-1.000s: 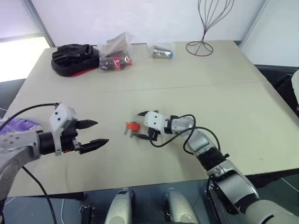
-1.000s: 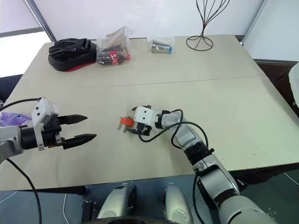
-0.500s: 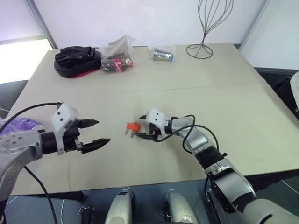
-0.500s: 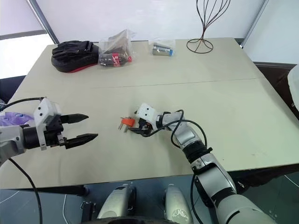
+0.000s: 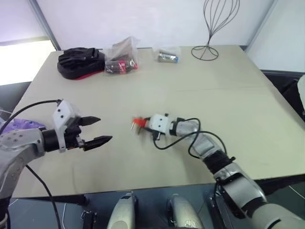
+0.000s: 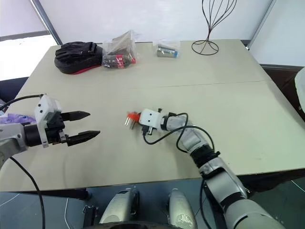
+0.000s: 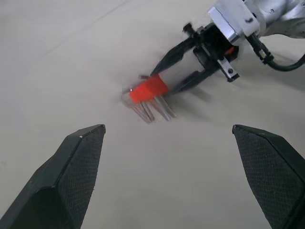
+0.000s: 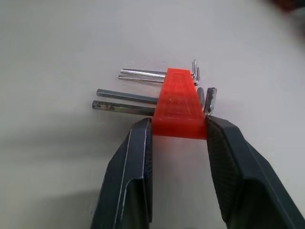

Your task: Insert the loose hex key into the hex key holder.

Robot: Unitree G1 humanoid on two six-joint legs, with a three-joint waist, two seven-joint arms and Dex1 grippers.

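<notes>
Orange-red plastic hex key holder (image 8: 178, 106), with grey metal keys protruding, is held just above the middle of the beige tabletop (image 5: 248, 100). The right gripper (image 8: 177, 136) is pinching the holder's near end between both black fingers. The left gripper (image 5: 96, 130), well apart from the holder, is hovering with jaws spread and empty. No loose hex key is identifiable. Advice: seat the fingers squarely on the holder's flanks, clear of the keys. No legible writing or branding.

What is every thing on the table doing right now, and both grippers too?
Orange-red plastic hex key holder: held just off the table, grey keys in its slots, pinched by the right gripper.
Right gripper: shut on the holder.
Left gripper: open, holding nothing.
Clear plastic packet: closed, lying untouched.
</notes>
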